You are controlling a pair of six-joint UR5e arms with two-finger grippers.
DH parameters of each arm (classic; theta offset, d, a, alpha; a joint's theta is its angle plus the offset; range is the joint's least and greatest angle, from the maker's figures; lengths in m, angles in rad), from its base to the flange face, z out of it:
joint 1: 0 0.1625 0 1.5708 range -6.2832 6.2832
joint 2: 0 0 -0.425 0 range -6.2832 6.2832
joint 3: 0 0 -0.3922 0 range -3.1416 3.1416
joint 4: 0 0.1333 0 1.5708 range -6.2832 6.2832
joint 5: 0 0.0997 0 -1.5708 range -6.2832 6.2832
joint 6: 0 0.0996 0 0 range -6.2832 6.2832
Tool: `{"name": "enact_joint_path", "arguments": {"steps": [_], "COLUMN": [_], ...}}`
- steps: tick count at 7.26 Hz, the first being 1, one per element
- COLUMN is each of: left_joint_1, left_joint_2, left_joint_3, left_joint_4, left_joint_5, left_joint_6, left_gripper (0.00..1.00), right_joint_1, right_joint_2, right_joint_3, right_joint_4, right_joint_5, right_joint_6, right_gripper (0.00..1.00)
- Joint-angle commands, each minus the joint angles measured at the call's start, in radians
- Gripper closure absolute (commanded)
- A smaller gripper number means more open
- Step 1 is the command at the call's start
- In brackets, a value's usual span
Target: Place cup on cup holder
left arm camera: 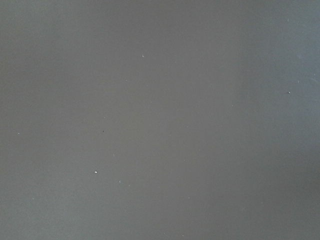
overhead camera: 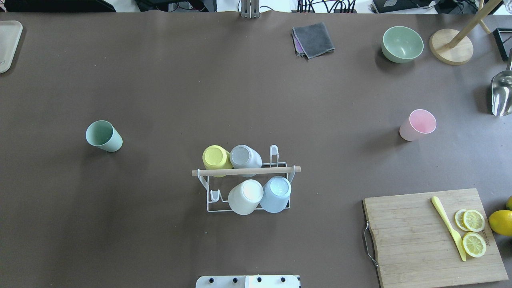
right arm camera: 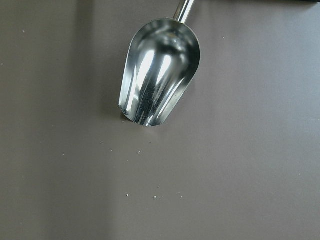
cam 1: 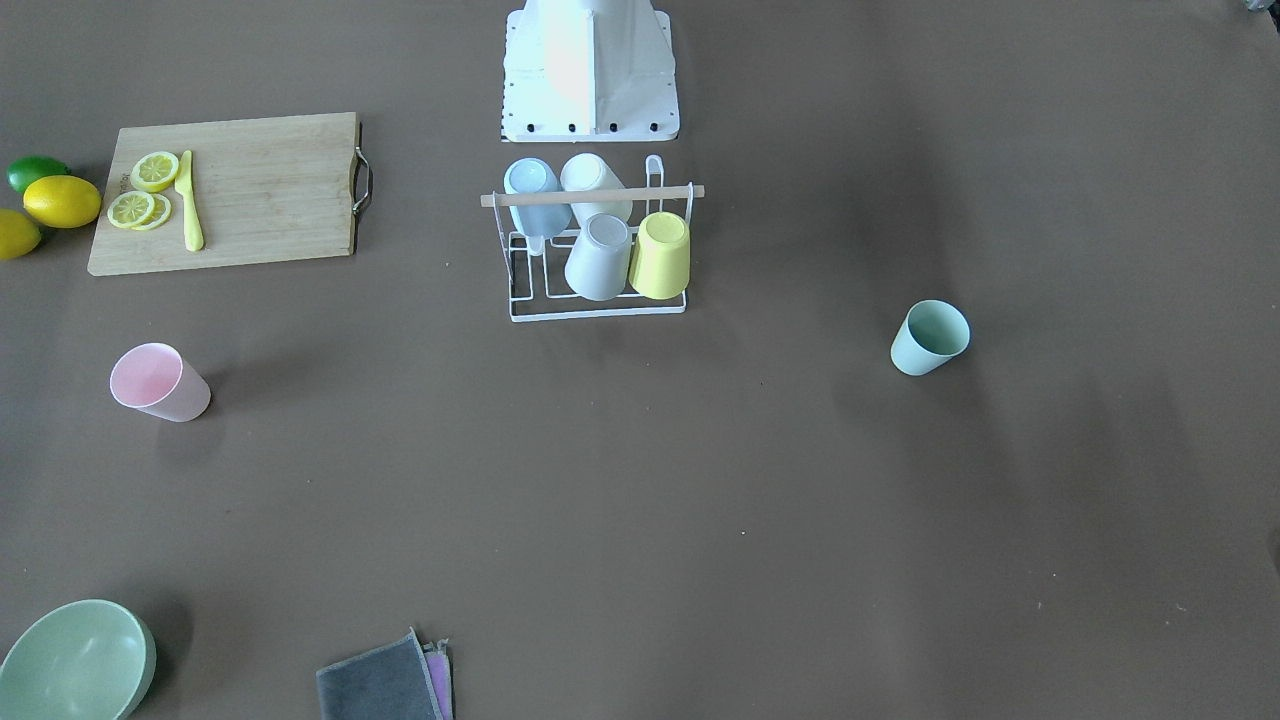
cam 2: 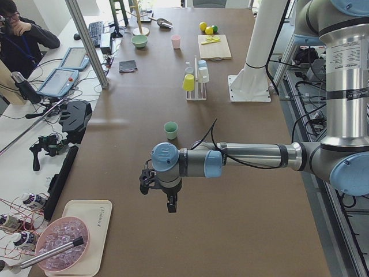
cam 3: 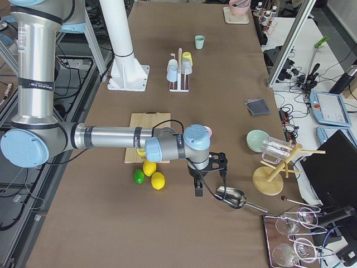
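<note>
The white wire cup holder [overhead camera: 280, 170] with a wooden rod stands mid-table near the robot base and also shows in the front-facing view [cam 1: 680, 191]. It holds yellow, grey, white and blue cups upside down. A green cup [overhead camera: 103, 136] stands alone on the robot's left, and a pink cup [overhead camera: 418, 125] on its right. My left gripper [cam 2: 171, 206] hangs over bare table far beyond the green cup [cam 2: 170, 130]. My right gripper [cam 3: 198, 188] hangs near a metal scoop. Both show only in side views, so I cannot tell whether they are open or shut.
A cutting board [overhead camera: 416, 236] with lemon slices and a yellow knife lies at the right, with lemons beside it. A green bowl [overhead camera: 402, 44], a grey cloth [overhead camera: 314, 39], a wooden stand [overhead camera: 451, 50] and the scoop [right arm camera: 157, 72] sit along the far right.
</note>
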Motion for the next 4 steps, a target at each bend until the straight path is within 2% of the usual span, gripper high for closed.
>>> {"name": "enact_joint_path", "arguments": {"steps": [1, 4], "left_joint_1": [0.001, 0.002], "left_joint_2": [0.029, 0.018], "left_joint_3": [-0.018, -0.015], "left_joint_4": [-0.017, -0.018], "left_joint_5": [0.005, 0.001], "left_joint_6": [0.000, -0.005], "left_gripper": [0.02, 0.02], "right_joint_1": [0.001, -0.001], "right_joint_2": [-0.009, -0.008], "right_joint_3": [0.002, 0.000], "right_joint_4": [0.000, 0.002], "right_joint_5": [0.003, 0.002], "right_joint_6": [0.001, 0.001], "right_gripper": [0.00, 0.00]}}
